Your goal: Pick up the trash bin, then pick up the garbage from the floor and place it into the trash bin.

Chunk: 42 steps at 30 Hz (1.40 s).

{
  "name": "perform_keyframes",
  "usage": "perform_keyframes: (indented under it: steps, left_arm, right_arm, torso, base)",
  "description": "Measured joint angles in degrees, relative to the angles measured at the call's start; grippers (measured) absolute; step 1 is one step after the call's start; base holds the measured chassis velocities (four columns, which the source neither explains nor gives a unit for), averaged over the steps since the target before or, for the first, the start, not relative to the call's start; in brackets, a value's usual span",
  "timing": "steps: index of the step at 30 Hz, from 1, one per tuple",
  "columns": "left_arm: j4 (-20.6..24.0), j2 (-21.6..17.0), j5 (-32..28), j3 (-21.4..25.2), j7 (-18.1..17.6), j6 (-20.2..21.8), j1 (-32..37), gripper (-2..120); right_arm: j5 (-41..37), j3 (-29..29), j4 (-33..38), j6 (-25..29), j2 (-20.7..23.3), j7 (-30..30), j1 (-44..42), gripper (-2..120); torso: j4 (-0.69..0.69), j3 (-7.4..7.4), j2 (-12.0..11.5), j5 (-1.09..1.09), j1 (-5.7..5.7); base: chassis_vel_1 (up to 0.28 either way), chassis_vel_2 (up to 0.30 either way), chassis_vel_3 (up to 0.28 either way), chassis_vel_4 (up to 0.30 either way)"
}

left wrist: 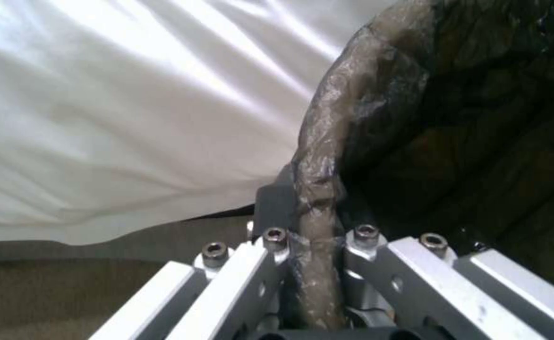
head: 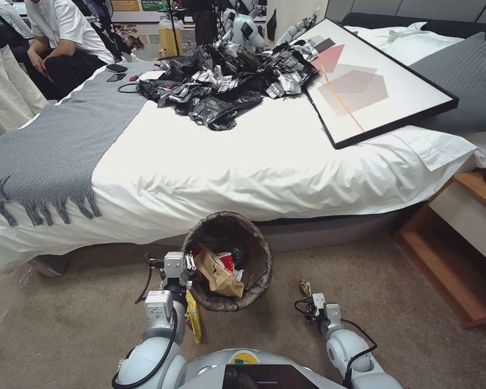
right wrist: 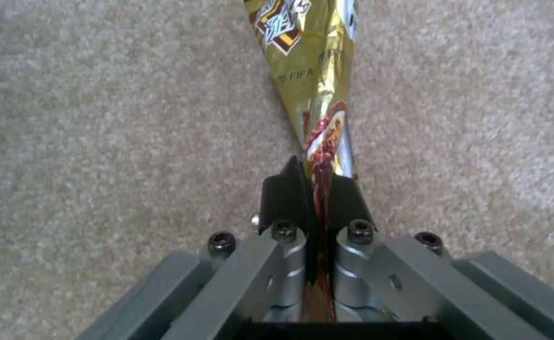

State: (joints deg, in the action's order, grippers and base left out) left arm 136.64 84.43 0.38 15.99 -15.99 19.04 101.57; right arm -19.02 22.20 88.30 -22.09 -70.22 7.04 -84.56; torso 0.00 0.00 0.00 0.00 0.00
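We find the left tool (head: 188, 263) clenched on the trash bin (head: 256, 270) rim at 9 o'clock, beside the bed (head: 227, 162); the right tool (right wrist: 311, 186) grips a gold wrapper (right wrist: 318, 71) over the carpet (right wrist: 100, 118).

A bedroom: white-sheeted bed (head: 243, 156), pillows (head: 464, 81), wooden nightstand (head: 459, 248), carpeted floor (head: 389, 302)

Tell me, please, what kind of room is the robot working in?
Most likely a bedroom, perhaps a staged test room. A large bed with white sheets, grey pillows and a grey fringed throw stands on carpet, and a wooden nightstand sits beside it. Other robots behind the bed suggest a lab.
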Motion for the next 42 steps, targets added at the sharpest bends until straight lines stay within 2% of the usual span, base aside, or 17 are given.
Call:
perform_keyframes:
  steps: [7, 10, 11, 13, 14, 15, 16, 18, 19, 21, 22, 23, 25, 26, 29, 36, 42]
  left_arm:
    - [0.0, 0.0, 0.0, 0.0, 0.0, 0.0, 0.0, 2]
    - [0.0, 0.0, 0.0, 0.0, 0.0, 0.0, 0.0, 2]
    - [0.0, 0.0, 0.0, 0.0, 0.0, 0.0, 0.0, 2]
    - [0.0, 0.0, 0.0, 0.0, 0.0, 0.0, 0.0, 2]
    - [0.0, 0.0, 0.0, 0.0, 0.0, 0.0, 0.0, 2]
    - [0.0, 0.0, 0.0, 0.0, 0.0, 0.0, 0.0, 2]
    - [0.0, 0.0, 0.0, 0.0, 0.0, 0.0, 0.0, 2]
    - [0.0, 0.0, 0.0, 0.0, 0.0, 0.0, 0.0, 2]
    - [0.0, 0.0, 0.0, 0.0, 0.0, 0.0, 0.0, 2]
    - [0.0, 0.0, 0.0, 0.0, 0.0, 0.0, 0.0, 2]
    - [0.0, 0.0, 0.0, 0.0, 0.0, 0.0, 0.0, 2]
    - [0.0, 0.0, 0.0, 0.0, 0.0, 0.0, 0.0, 2]
    - [0.0, 0.0, 0.0, 0.0, 0.0, 0.0, 0.0, 2]
    - [0.0, 0.0, 0.0, 0.0, 0.0, 0.0, 0.0, 2]
    - [0.0, 0.0, 0.0, 0.0, 0.0, 0.0, 0.0, 2]
    - [0.0, 0.0, 0.0, 0.0, 0.0, 0.0, 0.0, 2]
    - [0.0, 0.0, 0.0, 0.0, 0.0, 0.0, 0.0, 2]
  right_arm:
    - [0.9, 0.5, 1.2, 2.2, -0.1, 0.0, -0.3, 0]
    - [1.2, 1.2, 4.5, 4.6, -0.5, 0.1, -1.0, 0]
    - [1.2, 2.0, 9.0, 8.1, -0.9, -0.6, -2.0, 0]
    - [0.8, 3.9, 18.5, 23.3, -1.5, -9.0, -3.7, 0]
    - [0.8, 3.9, 18.5, 23.3, -1.5, -9.0, -3.7, 0]
    - [-0.5, 4.3, 21.4, 26.9, -1.4, -12.3, -4.2, 0]
    - [-0.5, 4.3, 21.4, 26.9, -1.4, -12.3, -4.2, 0]
    - [-5.2, 4.9, 30.4, 33.9, -0.1, -21.8, -5.3, 0]
    - [-5.2, 4.9, 30.4, 33.9, -0.1, -21.8, -5.3, 0]
    - [-8.4, 4.7, 36.0, 37.2, 1.5, -29.2, -5.5, 0]
    - [-9.7, 4.3, 38.8, 37.5, 2.9, -33.1, -5.8, 0]
    - [-9.7, 4.3, 38.8, 37.5, 2.9, -33.1, -5.8, 0]
    - [-12.3, 2.2, 42.7, 36.7, 6.6, -37.3, -6.8, 0]
    - [-12.3, 2.2, 42.7, 36.7, 6.6, -37.3, -6.8, 0]
    - [-13.9, -0.8, 44.6, 35.3, 11.5, -42.5, -8.1, 0]
    - [-12.8, -5.0, 44.2, 34.1, 14.3, -44.7, -8.2, 0]
    - [-11.2, -7.6, 41.4, 34.1, 14.3, -44.5, -7.0, 0]
  torso:
    - [0.0, 0.0, 0.0, 0.0, 0.0]
    - [0.0, 0.0, 0.0, 0.01, 0.0]
    - [0.0, 0.0, 0.0, 0.0, 0.0]
    - [0.0, 0.0, 0.0, 0.0, 0.0]
    - [0.0, 0.0, 0.0, 0.0, 0.0]
    - [0.0, 0.0, 0.0, 0.0, 0.0]
    - [0.0, 0.0, 0.0, 0.0, 0.0]
    - [0.0, 0.0, 0.0, -0.01, 0.0]
    - [0.0, 0.0, 0.0, -0.01, 0.0]
    - [0.0, -0.01, 0.0, 0.0, 0.0]
    - [0.01, 0.0, 0.0, -0.01, 0.0]
    - [0.01, 0.0, 0.0, -0.01, 0.0]
    - [0.0, -0.01, 0.0, -0.01, 0.0]
    - [0.0, -0.01, 0.0, -0.01, 0.0]
    - [0.0, 0.0, 0.0, 0.0, 0.0]
    - [0.0, 0.0, 0.0, 0.0, 0.0]
    - [0.0, 0.0, 0.0, 0.01, 0.0]
  base:
    - [0.0, 0.0, 0.0, 0.0]
    - [0.0, 0.0, 0.0, 0.0]
    - [0.0, 0.0, 0.0, 0.0]
    - [0.0, 0.0, 0.0, 0.0]
    - [0.0, 0.0, 0.0, 0.0]
    - [0.0, 0.0, 0.0, 0.0]
    - [0.0, 0.0, 0.0, 0.0]
    - [0.0, 0.0, 0.0, 0.0]
    - [0.0, 0.0, 0.0, 0.0]
    - [0.0, 0.0, 0.0, 0.0]
    - [0.0, 0.0, 0.0, 0.0]
    - [0.0, 0.0, 0.0, 0.0]
    - [0.0, 0.0, 0.0, 0.0]
    - [0.0, 0.0, 0.0, 0.0]
    - [0.0, 0.0, 0.0, 0.0]
    - [0.0, 0.0, 0.0, 0.0]
    - [0.0, 0.0, 0.0, 0.0]
